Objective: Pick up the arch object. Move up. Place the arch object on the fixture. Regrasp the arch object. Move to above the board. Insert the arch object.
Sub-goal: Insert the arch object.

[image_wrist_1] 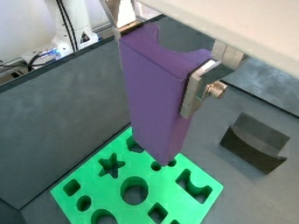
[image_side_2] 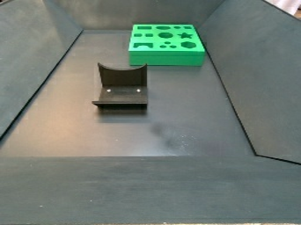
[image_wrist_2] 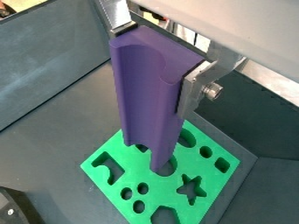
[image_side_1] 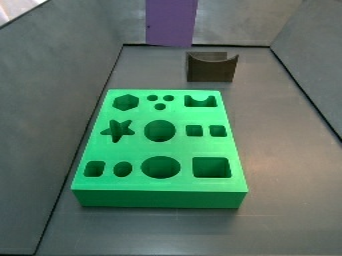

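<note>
Tool (image_wrist_1: 187, 83) clamped on arch object (image_wrist_1: 156, 96), holding it upright and end-down, well above the board (image_wrist_1: 140, 188) so it can drop into the arch cutout. Fixture (image_wrist_1: 256, 140) sits empty off to the side; regrasp looks finished.

Robot lab test cell, dark walled bin (image_side_2: 47, 79), hand (image_wrist_1: 193, 83) above, cables (image_wrist_1: 47, 54) behind
</note>
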You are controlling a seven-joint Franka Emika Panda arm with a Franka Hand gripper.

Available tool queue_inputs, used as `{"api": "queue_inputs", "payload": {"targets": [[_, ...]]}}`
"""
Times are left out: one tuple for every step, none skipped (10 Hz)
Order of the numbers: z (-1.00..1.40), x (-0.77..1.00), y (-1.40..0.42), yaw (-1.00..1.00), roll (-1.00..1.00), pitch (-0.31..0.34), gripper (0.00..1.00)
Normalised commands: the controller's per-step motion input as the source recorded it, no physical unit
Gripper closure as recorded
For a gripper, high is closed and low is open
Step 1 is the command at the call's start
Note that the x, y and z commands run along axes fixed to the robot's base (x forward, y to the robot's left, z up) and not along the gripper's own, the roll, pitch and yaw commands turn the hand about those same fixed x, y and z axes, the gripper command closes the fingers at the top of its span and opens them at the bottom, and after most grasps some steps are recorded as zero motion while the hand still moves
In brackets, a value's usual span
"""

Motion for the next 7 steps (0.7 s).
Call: {"api": "queue_inputs", "payload": {"targets": [[-0.29,0.0,0.0,0.0,0.0,-0.133,1.0],[-0.66,0.25,0.13,0.0,0.1,-0.149,1.0],[-0.6,0.99,0.73,0.0,-0.02,-0.034,1.0],[-0.61,0.97,0.75,0.0,-0.03,-0.033,1.0],[-0.63,0.92,0.73,0.02,-0.04,-0.039,1.0],[-0.66,0.96,0.59,0.07,-0.03,0.0,1.0],[-0.35,0.41,0.0,-0.02,0.04,-0.041,1.0]]}}
